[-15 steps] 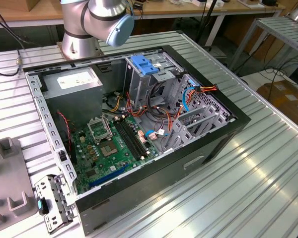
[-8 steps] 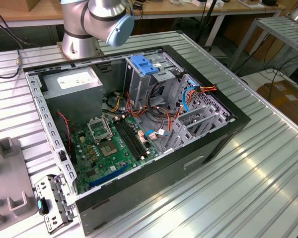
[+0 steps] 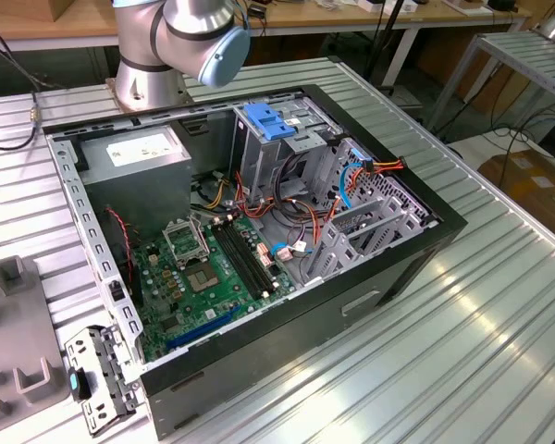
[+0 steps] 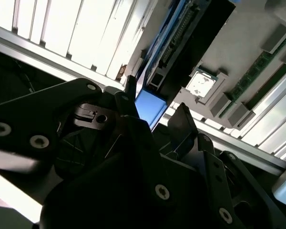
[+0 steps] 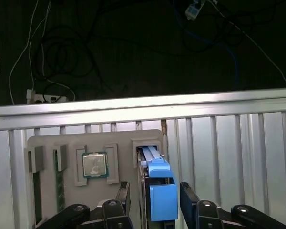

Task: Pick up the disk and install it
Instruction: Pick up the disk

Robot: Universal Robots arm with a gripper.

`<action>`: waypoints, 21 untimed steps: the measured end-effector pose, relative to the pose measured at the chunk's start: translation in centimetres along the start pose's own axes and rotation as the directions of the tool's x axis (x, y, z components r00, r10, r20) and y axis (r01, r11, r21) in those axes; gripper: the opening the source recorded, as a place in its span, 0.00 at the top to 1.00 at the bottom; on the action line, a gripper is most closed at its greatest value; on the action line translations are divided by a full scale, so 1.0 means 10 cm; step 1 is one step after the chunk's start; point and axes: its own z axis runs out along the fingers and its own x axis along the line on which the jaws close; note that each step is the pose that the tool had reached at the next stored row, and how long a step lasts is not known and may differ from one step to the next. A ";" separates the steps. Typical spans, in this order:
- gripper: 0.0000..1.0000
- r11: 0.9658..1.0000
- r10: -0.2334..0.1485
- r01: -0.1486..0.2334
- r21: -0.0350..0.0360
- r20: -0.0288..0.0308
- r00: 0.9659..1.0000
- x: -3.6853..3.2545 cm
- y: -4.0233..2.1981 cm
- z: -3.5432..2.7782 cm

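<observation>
In the exterior view, an open computer case point(image 3: 379, 287) lies on the ribbed metal bench point(image 3: 462, 370). Inside it stands a grey cage point(image 3: 264, 122) with a blue top. The arm point(image 3: 203, 37) rises behind the case. A grey tray point(image 3: 9, 305) sits at the exterior view's left.

In the second wrist view, the claw point(image 4: 155, 98) is open. It has one finger on each side of the blue end of the disk point(image 4: 150, 107). The disk stands on its thin edge in the tray point(image 4: 248, 33), near a square chip point(image 4: 199, 85).

In the first wrist view, the disk point(image 5: 162, 200) sits in a slot of the tray point(image 5: 47, 138), just beside the chip point(image 5: 95, 165). The claw point(image 5: 155, 185) straddles it with small gaps, not squeezing it.

The disk looks hard and stiff, and likely a bit heavy. Its metal faces could be slippery. It could break inside if bumped. The two flat sides at the blue end look like the best place to hold it.
</observation>
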 end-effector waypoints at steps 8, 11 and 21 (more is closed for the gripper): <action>0.46 1.000 -0.026 0.026 0.003 0.003 1.000 0.005 0.022 0.171; 0.46 0.998 -0.059 0.059 0.003 0.002 0.998 0.005 0.022 0.175; 0.46 0.998 -0.063 0.063 0.004 0.002 0.998 0.005 0.023 0.176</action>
